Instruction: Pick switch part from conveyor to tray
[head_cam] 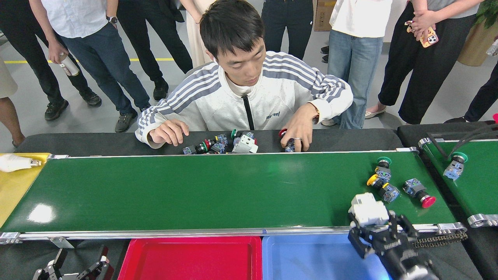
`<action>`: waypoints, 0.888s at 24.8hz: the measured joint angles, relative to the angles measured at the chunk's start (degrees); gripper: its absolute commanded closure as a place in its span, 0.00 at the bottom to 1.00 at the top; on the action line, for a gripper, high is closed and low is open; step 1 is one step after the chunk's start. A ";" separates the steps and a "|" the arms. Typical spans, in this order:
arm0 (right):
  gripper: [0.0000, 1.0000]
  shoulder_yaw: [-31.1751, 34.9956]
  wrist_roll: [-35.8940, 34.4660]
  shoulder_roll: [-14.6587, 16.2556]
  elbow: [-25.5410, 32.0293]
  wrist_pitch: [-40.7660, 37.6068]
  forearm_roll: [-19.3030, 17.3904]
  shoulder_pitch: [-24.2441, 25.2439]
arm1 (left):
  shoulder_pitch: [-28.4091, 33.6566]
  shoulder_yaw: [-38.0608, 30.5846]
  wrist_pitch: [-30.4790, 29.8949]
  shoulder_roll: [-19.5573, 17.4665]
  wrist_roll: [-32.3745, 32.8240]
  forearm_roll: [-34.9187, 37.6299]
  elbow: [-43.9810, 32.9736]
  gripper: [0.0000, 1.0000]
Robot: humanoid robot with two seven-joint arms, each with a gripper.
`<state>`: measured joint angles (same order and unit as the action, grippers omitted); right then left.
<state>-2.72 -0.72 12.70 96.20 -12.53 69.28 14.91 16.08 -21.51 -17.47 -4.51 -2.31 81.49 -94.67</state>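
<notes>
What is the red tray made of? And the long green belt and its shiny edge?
The red tray looks like glossy moulded plastic: smooth, with rounded corners and soft reflections. The conveyor belt seems a smooth rubbery or plastic sheet, since lights glare off it. Its side rail looks like bare silvery metal, probably aluminium.

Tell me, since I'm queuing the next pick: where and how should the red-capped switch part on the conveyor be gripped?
Grip the red-capped switch part across its grey-blue body, not the round cap. It lies on its side, cap toward the lower right, so likely come from above with the claw closing across its long axis.
</notes>
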 measured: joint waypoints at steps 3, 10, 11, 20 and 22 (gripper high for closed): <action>0.00 0.06 -1.34 -2.49 0.83 -0.20 -0.02 2.86 | 0.07 0.00 0.00 0.00 0.00 0.00 0.00 0.00; 0.01 1.25 -1.99 -5.44 1.09 7.96 0.12 0.69 | 0.12 0.02 -0.01 0.00 0.00 0.00 -0.01 0.00; 0.01 1.33 -2.00 -5.45 1.10 10.93 0.29 -0.42 | 0.12 0.03 -0.01 0.00 0.00 0.00 -0.01 0.00; 0.01 -0.84 1.91 -4.60 -3.50 17.18 1.95 -9.42 | 0.04 0.03 -0.01 0.00 0.00 0.00 -0.01 0.00; 0.01 -3.11 3.10 -4.60 -6.19 17.18 2.90 -12.91 | 0.04 0.03 -0.01 0.00 0.00 0.00 -0.01 0.00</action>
<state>-5.83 2.38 8.10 90.01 4.65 72.18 2.00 16.13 -21.48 -17.47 -4.51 -2.31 81.49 -94.68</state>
